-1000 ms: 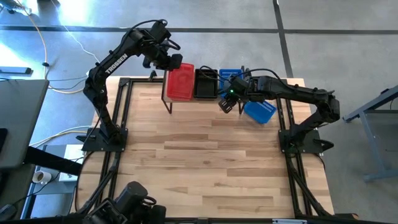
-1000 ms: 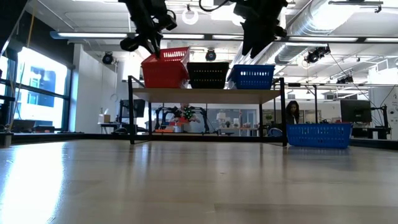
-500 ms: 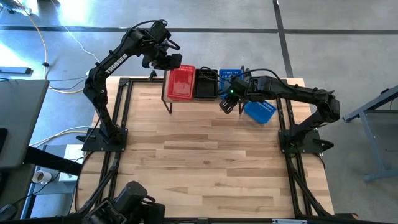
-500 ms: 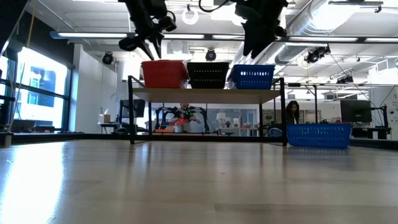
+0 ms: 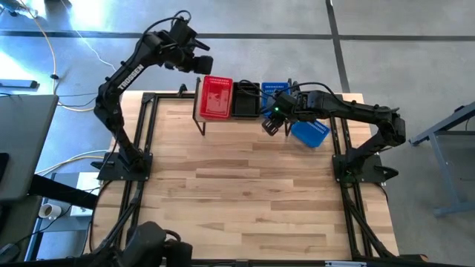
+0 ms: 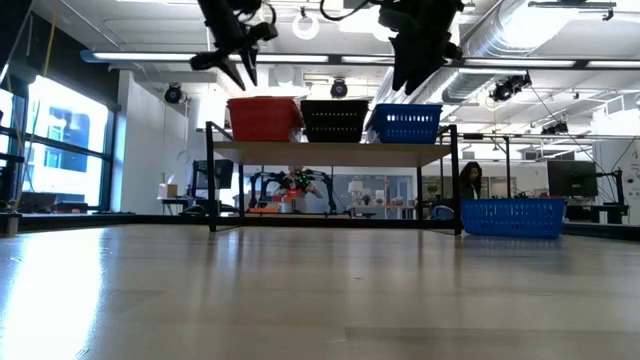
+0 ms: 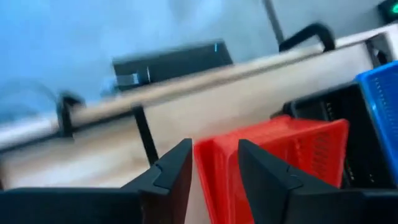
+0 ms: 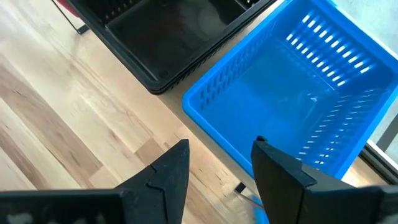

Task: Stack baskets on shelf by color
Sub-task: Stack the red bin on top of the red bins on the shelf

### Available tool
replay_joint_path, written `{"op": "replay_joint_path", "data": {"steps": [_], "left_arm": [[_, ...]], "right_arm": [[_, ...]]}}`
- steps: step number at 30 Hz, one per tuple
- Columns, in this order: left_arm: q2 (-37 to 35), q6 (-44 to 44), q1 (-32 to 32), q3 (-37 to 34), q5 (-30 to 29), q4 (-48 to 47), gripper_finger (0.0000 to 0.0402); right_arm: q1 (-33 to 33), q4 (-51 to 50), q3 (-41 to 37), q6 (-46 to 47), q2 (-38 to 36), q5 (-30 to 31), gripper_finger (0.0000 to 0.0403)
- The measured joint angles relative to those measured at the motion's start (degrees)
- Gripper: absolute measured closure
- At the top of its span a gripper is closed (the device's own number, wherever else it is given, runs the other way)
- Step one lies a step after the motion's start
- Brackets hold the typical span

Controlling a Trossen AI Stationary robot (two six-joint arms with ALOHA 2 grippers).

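On the shelf (image 6: pixel 330 152) at the table's far edge stand a red basket stack (image 5: pixel 216 98), a black one (image 5: pixel 246 100) and a blue one (image 5: pixel 276 90), side by side on their bottoms. One more blue basket (image 5: pixel 309 132) rests on the table to the shelf's right. My left gripper (image 5: pixel 197 64) is open and empty, above and to the far left of the red stack (image 7: pixel 280 152). My right gripper (image 5: pixel 272 124) is open and empty, hovering in front of the shelf's blue stack (image 8: pixel 298 93).
The shelf's thin black legs (image 5: pixel 200 126) stand on the wooden tabletop (image 5: pixel 245 193). Black frame rails (image 5: pixel 145 148) run along the table's left and right sides. The room beyond the table shows in the low view.
A second ago my left gripper held a red basket tilted above the red stack. The basket has come down and now sits level on the stack. My left gripper has let go and has risen, moving toward the table's far left.
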Motion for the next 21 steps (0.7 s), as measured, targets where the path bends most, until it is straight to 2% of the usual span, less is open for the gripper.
{"op": "replay_joint_path", "data": {"steps": [8, 13, 21], "left_arm": [[-1.6, 12.2, -7.8, 0.0, -1.9, 5.6, 0.029], [0.5, 20.3, -11.9, 0.0, -11.7, 6.6, 0.0291], [2.3, 37.8, -10.5, 0.0, -9.1, 7.6, 0.0291]], "right_arm": [[0.0, 0.1, 0.0, 1.6, 0.0, 0.1, 0.0245], [0.0, 0.1, 0.0, 2.9, 0.0, 0.2, 0.0245], [0.0, 0.1, 0.0, 3.2, 0.0, 0.2, 0.0245]]}}
